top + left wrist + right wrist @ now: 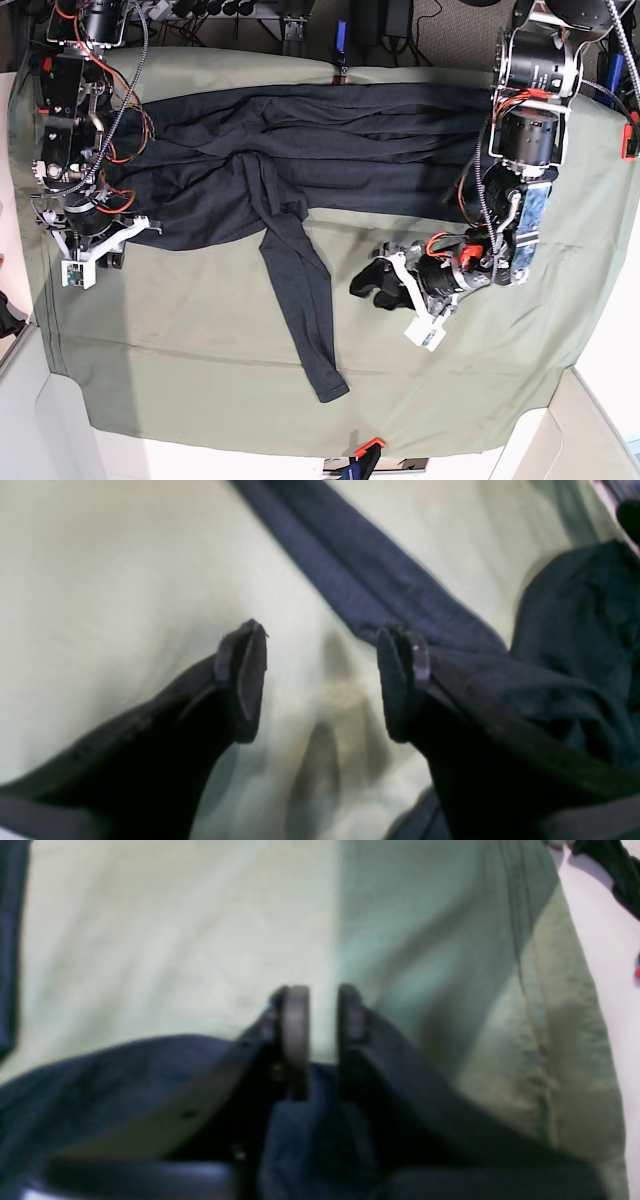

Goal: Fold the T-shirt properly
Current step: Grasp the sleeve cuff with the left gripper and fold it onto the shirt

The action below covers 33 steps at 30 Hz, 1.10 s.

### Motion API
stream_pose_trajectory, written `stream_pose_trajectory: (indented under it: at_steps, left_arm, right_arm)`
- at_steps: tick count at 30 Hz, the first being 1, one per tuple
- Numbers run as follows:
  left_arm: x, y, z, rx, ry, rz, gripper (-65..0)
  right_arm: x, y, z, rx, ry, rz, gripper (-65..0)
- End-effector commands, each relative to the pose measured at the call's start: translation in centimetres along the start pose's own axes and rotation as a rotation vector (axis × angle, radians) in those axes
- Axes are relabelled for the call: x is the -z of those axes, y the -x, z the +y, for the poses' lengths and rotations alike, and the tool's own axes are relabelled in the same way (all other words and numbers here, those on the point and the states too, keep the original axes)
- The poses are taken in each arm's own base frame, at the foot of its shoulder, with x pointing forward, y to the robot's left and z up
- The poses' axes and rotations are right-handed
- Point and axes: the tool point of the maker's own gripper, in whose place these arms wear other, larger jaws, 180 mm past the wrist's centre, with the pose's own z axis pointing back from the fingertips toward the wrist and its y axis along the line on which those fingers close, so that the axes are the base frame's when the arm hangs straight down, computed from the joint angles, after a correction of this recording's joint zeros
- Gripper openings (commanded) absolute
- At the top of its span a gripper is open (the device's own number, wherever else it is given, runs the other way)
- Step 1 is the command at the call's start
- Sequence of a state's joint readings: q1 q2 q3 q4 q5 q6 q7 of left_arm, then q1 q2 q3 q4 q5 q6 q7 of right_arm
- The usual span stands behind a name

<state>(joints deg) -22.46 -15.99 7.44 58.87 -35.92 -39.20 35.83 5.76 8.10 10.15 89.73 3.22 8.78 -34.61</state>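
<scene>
An olive cloth [200, 340] covers the bench; white floor [610, 370] borders it, cables [420, 25] behind.

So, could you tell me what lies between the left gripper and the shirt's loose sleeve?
Only bare green table cloth separates the left gripper from the sleeve, per the base view.

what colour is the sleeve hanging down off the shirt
Dark navy, plain with no pattern, on the long-sleeved knit T-shirt; its sleeve shows best in the base view.

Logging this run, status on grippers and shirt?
Left gripper open, empty, beside sleeve. Right gripper closing, still empty, above dark navy knit T-shirt. Nothing blocking.
</scene>
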Motion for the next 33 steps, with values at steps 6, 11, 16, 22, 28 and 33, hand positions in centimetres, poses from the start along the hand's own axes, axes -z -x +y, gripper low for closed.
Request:
stream_pose_trajectory:
  at_steps: [6, 11, 16, 22, 28, 33]
  left_arm:
    - [2.2, -3.4, -2.2, 0.007, 0.046, -0.078, -27.3]
    - [3.9, -2.3, -3.7, 0.018, 0.039, -0.041, -27.3]
    - [4.4, -1.6, -1.7, 0.028, -0.077, -0.029, -27.3]
    - [4.0, -2.9, -1.1, 0.063, -0.098, -0.005, -27.3]
    - [3.7, -3.0, -1.2, 0.078, -0.102, -0.008, -27.4]
    - [4.1, -1.9, -1.7, 0.064, -0.092, 0.001, -27.4]
  right_arm:
    - [0.0, 0.9, -1.1, -0.027, 0.041, 0.043, -65.0]
    - [-0.9, 3.0, -2.1, -0.007, 0.072, 0.077, -65.0]
    - [-1.3, 4.7, -2.2, -0.009, 0.074, 0.116, -65.0]
    - [-1.3, 4.8, -2.1, -0.011, 0.071, 0.118, -65.0]
    - [-1.3, 4.9, -2.1, -0.011, 0.071, 0.121, -65.0]
    - [-1.3, 4.9, -2.1, -0.008, 0.068, 0.121, -65.0]
